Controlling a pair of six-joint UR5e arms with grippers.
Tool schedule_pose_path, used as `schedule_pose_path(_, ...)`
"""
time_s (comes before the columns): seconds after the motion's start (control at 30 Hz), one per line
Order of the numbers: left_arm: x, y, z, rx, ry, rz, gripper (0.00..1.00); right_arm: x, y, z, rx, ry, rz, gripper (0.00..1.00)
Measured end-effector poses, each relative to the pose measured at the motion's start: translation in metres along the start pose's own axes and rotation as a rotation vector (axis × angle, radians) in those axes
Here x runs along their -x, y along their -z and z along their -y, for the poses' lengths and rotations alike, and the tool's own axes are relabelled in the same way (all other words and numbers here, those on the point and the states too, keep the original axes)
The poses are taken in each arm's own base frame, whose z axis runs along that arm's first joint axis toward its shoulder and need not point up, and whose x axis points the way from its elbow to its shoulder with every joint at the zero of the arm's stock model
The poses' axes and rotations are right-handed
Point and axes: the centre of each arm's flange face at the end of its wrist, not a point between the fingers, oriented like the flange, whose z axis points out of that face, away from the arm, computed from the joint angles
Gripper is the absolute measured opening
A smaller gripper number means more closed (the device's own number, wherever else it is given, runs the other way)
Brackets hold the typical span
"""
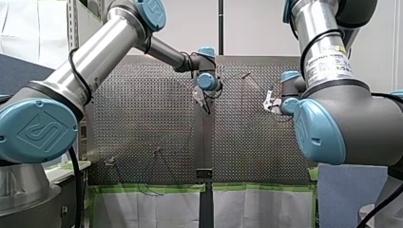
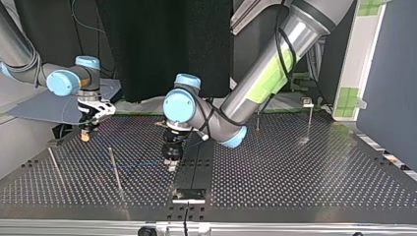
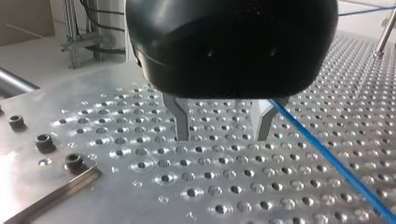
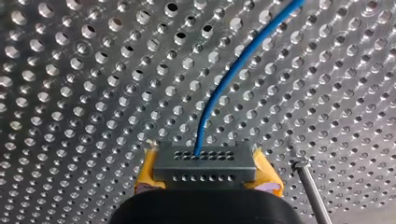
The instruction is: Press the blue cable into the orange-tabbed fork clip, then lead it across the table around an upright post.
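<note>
Right gripper (image 4: 204, 161) fingers pinch blue cable (image 4: 233, 74) close over tabletop (image 4: 70, 93). Left gripper (image 3: 222, 137) fingers spread, cable just beside one. Clip unseen; I'd keep cable taut, press straight down.

Wall: we see a pale wall (image 1: 256, 28) at twelve o'clock of the front view.
Curtain: we find a black curtain (image 2: 162, 44) at twelve o'clock of the top view.
Table: our perforated metal table (image 2: 305, 167) spreads from four to eight o'clock there, glinting softly.
Partition: we see a dark blue panel (image 2: 388, 73) at three o'clock, with a white board (image 2: 364, 49) at two.
Skirt: a white sheet (image 1: 266, 209) hangs at six o'clock of the front view, edged with green tape (image 1: 256, 186).
</note>
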Motion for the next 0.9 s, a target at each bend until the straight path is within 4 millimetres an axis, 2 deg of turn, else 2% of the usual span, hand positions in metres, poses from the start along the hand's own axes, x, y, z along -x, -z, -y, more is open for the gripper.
schedule_pose_path(0.03, 0.000, 0.000, -0.001, 0.007, 0.000, 0.004, 0.77, 0.002, 0.000, 0.000, -0.001, 0.000, -0.002, 0.00)
schedule_pose_path(0.17, -0.009, -0.001, -0.007, 0.020, -0.007, -0.009, 0.79, 0.007, 0.000, 0.000, -0.002, 0.001, -0.002, 0.00)
schedule_pose_path(0.4, -0.048, 0.001, -0.018, 0.029, -0.039, -0.076, 0.79, 0.015, -0.002, -0.002, -0.001, 0.000, 0.002, 0.00)
schedule_pose_path(0.6, -0.053, 0.001, -0.018, 0.033, -0.041, -0.075, 0.79, 0.027, -0.004, -0.006, 0.004, 0.001, 0.012, 0.00)
schedule_pose_path(0.73, -0.053, 0.001, -0.018, 0.031, -0.040, -0.075, 0.82, 0.048, -0.005, -0.010, 0.010, 0.007, 0.039, 0.00)
schedule_pose_path(0.77, -0.053, 0.001, -0.018, 0.031, -0.040, -0.075, 0.87, 0.053, -0.005, -0.011, 0.012, 0.008, 0.047, 0.00)
schedule_pose_path(0.9, -0.052, 0.000, -0.020, 0.031, -0.040, -0.074, 0.93, 0.076, -0.004, -0.017, 0.022, 0.013, 0.074, 0.00)
